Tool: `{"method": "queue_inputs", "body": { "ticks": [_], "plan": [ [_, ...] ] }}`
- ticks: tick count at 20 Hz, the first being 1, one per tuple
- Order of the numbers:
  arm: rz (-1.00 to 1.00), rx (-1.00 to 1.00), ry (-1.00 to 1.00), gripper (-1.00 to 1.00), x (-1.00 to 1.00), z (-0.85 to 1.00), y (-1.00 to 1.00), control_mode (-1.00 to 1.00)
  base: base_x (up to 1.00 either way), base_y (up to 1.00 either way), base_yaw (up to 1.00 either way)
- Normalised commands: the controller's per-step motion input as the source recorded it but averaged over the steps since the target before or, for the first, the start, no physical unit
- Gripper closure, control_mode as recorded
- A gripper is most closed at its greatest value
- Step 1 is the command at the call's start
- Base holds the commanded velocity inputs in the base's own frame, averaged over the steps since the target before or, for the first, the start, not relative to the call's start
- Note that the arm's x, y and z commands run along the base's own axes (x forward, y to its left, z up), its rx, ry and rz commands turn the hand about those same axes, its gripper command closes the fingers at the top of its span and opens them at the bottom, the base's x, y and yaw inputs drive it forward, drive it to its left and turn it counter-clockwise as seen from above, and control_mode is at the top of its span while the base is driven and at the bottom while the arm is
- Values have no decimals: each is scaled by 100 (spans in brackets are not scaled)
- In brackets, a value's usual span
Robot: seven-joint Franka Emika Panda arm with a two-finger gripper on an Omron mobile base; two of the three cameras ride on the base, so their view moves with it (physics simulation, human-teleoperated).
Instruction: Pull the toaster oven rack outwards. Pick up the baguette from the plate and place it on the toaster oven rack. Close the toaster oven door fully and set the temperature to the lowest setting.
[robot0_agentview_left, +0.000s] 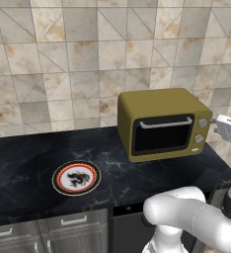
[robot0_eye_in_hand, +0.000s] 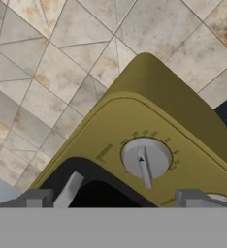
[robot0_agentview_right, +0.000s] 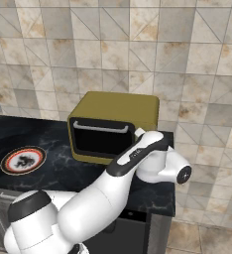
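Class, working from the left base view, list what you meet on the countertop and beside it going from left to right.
plate → toaster oven door → toaster oven knobs → gripper

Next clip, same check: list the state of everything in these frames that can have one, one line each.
toaster oven door: shut, upright against the oven front.
toaster oven: closed, standing on the counter.
plate: flat on the counter, bare, no bread on it.
upper knob: pointer marker aimed towards the camera's top edge; setting unreadable.
gripper: open, holding nothing, fingertips facing the upper knob.
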Motion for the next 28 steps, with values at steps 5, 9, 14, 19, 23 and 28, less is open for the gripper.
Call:
{"method": "queue_inputs", "body": {
  "ticks": [5, 9, 14, 19, 23, 28],
  "plan": [
    [0, 0, 0, -100, 5, 0, 2, -100, 0, 0, 0],
    [0, 1, 0, -100, 13, -1, 0, -100, 0, 0, 0],
    [0, 1, 0, -100, 14, -11, 0, -100, 0, 0, 0],
    [0, 0, 0, -100, 10, -7, 0, -100, 0, 0, 0],
    [0, 0, 0, -100, 13, -1, 0, -100, 0, 0, 0],
    [0, 0, 0, -100, 13, -4, 0, -100, 0, 0, 0]
  ]
}}
